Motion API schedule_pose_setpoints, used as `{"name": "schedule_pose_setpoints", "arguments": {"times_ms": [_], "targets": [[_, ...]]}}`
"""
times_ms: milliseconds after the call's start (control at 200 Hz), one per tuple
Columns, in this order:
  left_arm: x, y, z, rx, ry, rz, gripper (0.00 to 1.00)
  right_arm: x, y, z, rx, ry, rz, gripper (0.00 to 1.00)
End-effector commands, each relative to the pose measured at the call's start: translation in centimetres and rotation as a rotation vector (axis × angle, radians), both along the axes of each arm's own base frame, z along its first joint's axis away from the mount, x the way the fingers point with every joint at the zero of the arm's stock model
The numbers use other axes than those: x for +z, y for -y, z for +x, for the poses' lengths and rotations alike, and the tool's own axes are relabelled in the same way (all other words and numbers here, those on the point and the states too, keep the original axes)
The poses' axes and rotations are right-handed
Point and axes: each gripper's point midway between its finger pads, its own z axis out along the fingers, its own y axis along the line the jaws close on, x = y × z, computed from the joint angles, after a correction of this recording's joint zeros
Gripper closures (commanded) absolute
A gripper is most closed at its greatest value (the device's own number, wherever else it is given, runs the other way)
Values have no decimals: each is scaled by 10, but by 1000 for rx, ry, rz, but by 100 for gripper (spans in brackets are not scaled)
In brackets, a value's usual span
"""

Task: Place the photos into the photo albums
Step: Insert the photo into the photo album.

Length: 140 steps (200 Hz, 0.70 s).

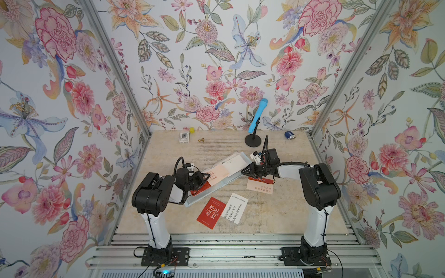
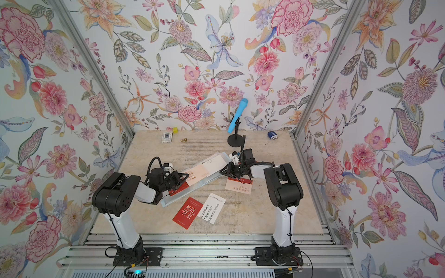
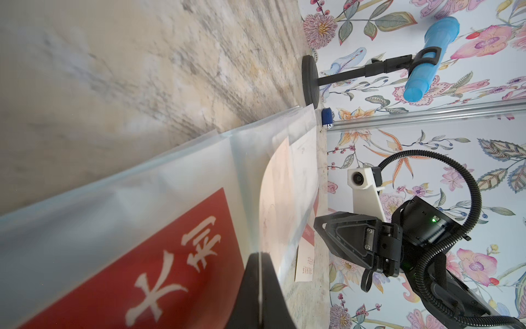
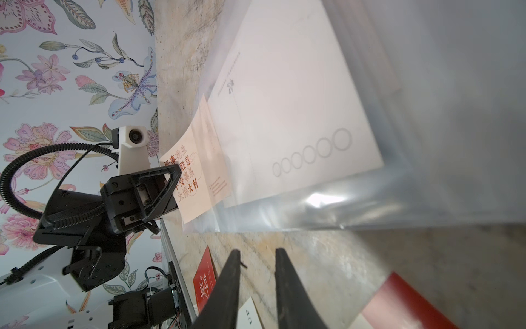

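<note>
Left jaws pinch one pink photo (image 4: 193, 176) over the album (image 1: 221, 184); right jaws open; nearby red photo (image 1: 211, 213) reads "好运".

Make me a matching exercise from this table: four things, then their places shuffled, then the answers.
Things
1. light blue microphone
2. small white box with a black square mark
3. white card with black printed lines
4. dark blue cylinder with a silver end

Places
A. far right corner of the marbled table
B. clipped in a black stand at the back
C. beside a loose red card, toward the front
D. far left, next to a yellow cube

Pairs: 1-B, 2-D, 3-C, 4-A
</note>
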Motion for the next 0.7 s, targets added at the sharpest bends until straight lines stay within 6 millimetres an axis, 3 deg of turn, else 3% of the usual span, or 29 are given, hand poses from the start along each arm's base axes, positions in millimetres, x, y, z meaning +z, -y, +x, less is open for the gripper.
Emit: {"name": "schedule_pose_setpoints", "arguments": {"times_ms": [0,470,696], "targets": [[-1,9,5,-23,18,11,100,-6,-3,-9,27,-15,-9,75],[-3,27,18,-45,22,12,98,-7,-3,-12,29,-17,-11,75],[-3,35,27,-52,31,30,84,-6,-1,-14,29,-17,-11,75]]}}
